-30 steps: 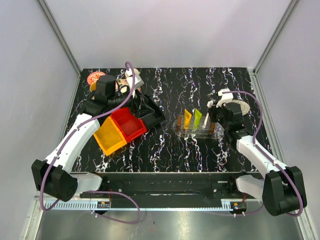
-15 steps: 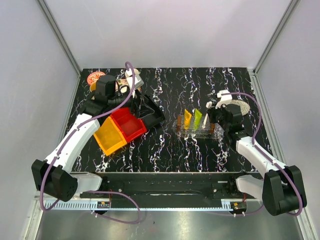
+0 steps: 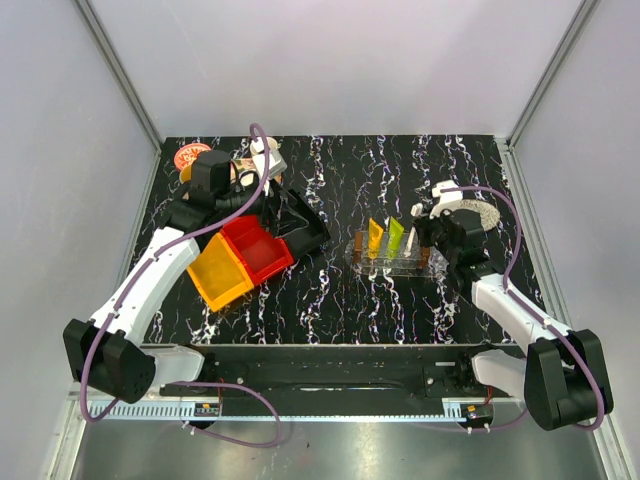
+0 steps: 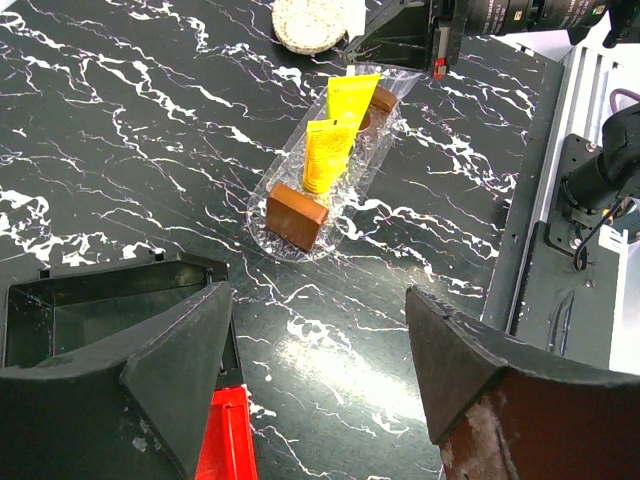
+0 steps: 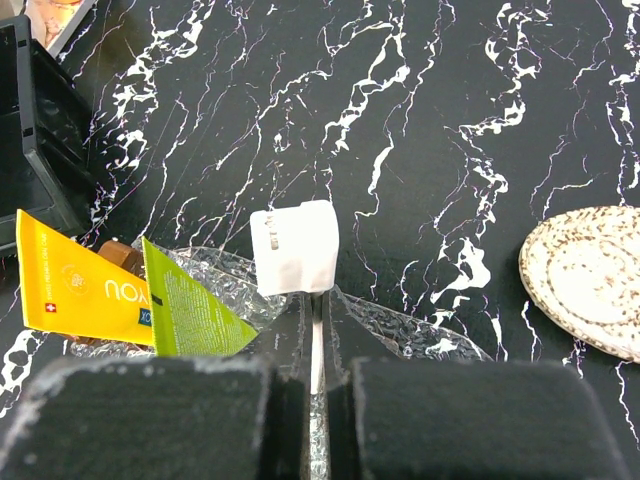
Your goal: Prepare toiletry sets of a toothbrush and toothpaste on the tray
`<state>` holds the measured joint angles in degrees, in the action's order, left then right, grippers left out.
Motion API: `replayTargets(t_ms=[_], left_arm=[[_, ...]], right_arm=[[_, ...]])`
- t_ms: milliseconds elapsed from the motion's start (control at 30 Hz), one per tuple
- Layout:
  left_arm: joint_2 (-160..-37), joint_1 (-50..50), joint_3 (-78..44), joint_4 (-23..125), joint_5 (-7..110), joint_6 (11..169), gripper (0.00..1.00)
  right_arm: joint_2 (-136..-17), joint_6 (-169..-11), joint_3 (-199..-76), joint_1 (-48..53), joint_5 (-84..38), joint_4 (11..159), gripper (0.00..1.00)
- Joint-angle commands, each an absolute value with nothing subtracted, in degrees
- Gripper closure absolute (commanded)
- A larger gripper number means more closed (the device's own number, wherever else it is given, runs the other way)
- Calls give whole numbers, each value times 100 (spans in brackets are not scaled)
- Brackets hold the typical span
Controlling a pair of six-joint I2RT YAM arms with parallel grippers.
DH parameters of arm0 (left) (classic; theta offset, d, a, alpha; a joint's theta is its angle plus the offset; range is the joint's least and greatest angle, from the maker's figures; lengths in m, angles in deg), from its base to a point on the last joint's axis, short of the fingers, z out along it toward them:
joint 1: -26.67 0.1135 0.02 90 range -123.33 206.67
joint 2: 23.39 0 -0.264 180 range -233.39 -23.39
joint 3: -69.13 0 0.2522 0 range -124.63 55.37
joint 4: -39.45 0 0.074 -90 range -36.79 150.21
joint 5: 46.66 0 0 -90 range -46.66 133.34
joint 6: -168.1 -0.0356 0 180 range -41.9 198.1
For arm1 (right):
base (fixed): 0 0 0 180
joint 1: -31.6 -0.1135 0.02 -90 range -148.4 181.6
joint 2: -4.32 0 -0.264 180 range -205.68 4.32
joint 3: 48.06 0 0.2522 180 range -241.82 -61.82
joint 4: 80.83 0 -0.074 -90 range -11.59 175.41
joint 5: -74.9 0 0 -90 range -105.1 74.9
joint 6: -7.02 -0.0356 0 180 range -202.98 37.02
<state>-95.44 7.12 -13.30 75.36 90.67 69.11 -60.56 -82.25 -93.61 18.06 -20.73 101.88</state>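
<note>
My right gripper (image 5: pixel 317 312) is shut on the toothbrush (image 5: pixel 294 247), a slim white stick with a wider white head held upright. It hangs over the right end of the clear oval tray (image 5: pixel 425 338). The orange-yellow toothpaste (image 5: pixel 70 290) and the lime green toothpaste (image 5: pixel 190 312) stand in the clear rack just left of it. In the top view the toothbrush (image 3: pixel 411 216) is right of the green tube (image 3: pixel 396 233) and the orange tube (image 3: pixel 375 237). My left gripper (image 4: pixel 315 295) is open and empty, above the black bin's edge, far from the tray (image 4: pixel 268 195).
A black bin (image 3: pixel 298 222), a red bin (image 3: pixel 258 247) and an orange bin (image 3: pixel 220 272) sit at the left under my left arm. A speckled round disc (image 3: pixel 482 213) lies behind my right gripper. A floral tray with cups (image 3: pixel 192 157) is at the back left.
My right gripper with the toothbrush has edged slightly left toward the rack. The left arm has not moved.
</note>
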Motion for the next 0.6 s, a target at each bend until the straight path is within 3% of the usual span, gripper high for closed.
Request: replayTargets(t_ms=[0,567], left_arm=[[-9467,760,-1283,7272,9247,6879,26],[-9476,778,-1257,7263,9282,6870,26]], right_arm=[[-6072,-8105,-9355,1842,-2134,10554,100],[-6116,-8114,-9311,1842,-2178,10624,100]])
